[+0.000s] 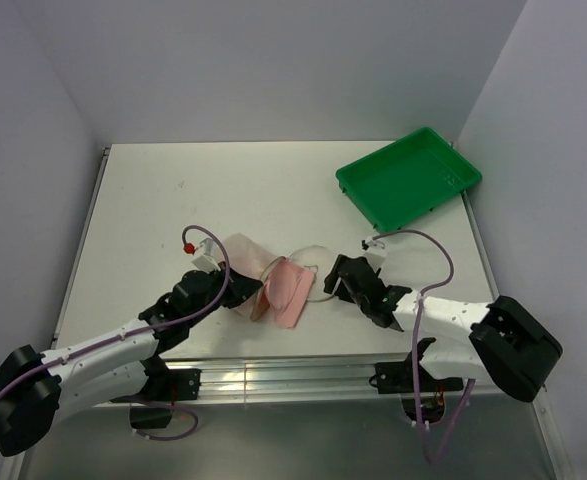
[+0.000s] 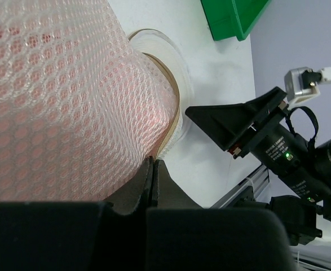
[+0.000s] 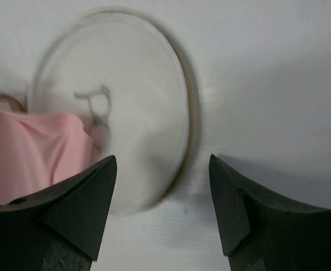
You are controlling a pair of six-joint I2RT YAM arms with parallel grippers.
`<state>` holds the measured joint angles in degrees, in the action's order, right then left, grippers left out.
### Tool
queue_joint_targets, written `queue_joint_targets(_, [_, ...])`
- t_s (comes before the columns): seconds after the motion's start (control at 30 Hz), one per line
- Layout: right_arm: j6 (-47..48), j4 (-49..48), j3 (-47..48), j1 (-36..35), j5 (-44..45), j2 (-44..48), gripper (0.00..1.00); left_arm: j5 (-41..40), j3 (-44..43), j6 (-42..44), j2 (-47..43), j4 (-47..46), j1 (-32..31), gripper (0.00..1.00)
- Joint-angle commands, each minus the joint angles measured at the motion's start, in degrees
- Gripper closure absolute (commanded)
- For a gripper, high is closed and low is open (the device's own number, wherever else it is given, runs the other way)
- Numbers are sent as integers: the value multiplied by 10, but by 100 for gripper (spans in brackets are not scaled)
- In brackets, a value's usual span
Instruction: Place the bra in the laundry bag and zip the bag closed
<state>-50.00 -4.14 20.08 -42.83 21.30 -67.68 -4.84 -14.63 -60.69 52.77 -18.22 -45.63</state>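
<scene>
The laundry bag lies open at mid-table. One cream mesh half (image 1: 241, 250) is lifted over the pink bra (image 1: 291, 290), and the other half (image 1: 311, 262) lies flat. In the left wrist view the bra shows pink through the mesh (image 2: 64, 101). My left gripper (image 2: 153, 162) is shut on the bag's rim; it also shows in the top view (image 1: 253, 294). My right gripper (image 3: 162, 164) is open and empty, low over the flat half (image 3: 126, 107) with its dark mark. The bra's edge (image 3: 35, 152) is to the left of that gripper. In the top view the right gripper (image 1: 331, 283) is just right of the bag.
A green plastic tray (image 1: 410, 176) stands at the back right, also in the left wrist view (image 2: 233, 17). The right arm's gripper (image 2: 233, 125) is close to the bag's rim. The table's front rail (image 1: 273, 378) runs below both grippers.
</scene>
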Motion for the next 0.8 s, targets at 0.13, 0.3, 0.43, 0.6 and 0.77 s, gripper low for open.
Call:
queue_joint_targets(0.13, [1,-47,27,13,-6,-99,48,3,-15,14,-9,-16,-3,100])
queue_joint_targets(0.3, [-3,-69,28,14,5,-103,99,0,-19,16,-20,-11,-3,100])
queue_joint_targets(0.43, [37,-21,31,6,38,50,100,-9,-31,21,-26,-2,-3,100])
queue_joint_targets(0.6, [107,171,137,-30,33,208,100,-11,-71,30,-7,-3,-2,100])
queue_joint_targets(0.77, [160,369,337,-69,21,241,100,5,-117,28,8,-23,4,100])
